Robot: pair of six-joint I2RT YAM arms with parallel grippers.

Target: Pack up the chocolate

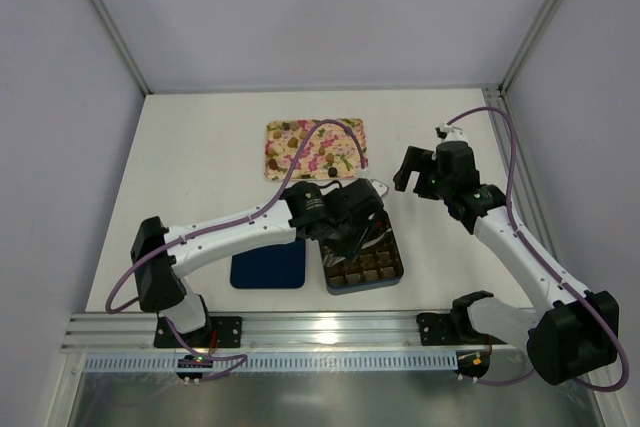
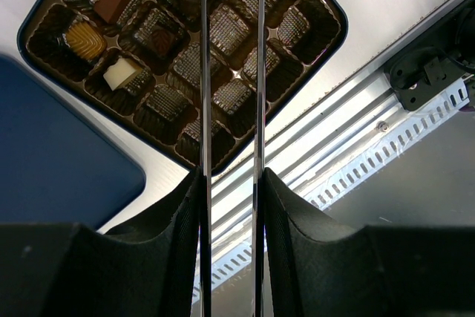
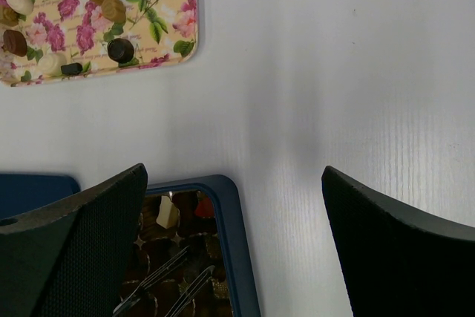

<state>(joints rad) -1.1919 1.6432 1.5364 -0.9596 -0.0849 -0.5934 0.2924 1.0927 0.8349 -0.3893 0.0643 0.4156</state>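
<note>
Top view, chocolate (image 1: 290,143): loose pieces lie scattered on the floral tray (image 1: 358,137) at the far middle of the table (image 1: 200,167).
Top view, left gripper (image 1: 358,227): hangs over the gridded box (image 1: 360,290) near the front edge. A blue lid (image 1: 267,267) lies just left of the box.
Top view, right gripper (image 1: 412,169): jaws spread wide, to the right of the tray.
Left wrist, left gripper (image 2: 231,180): fingers partly closed, pinching metal tweezers (image 2: 205,72) whose two arms reach over the box.
Left wrist, chocolate (image 2: 113,1): a brown, a golden and two whitish pieces sit in cells at one corner.
Right wrist, right gripper (image 3: 234,172): fingers wide apart above the table, holding nothing.
Right wrist, chocolate (image 3: 120,50): several pieces lie on the tray's corner. A whitish and a reddish piece sit in the box, near the tweezers' tips.
</note>
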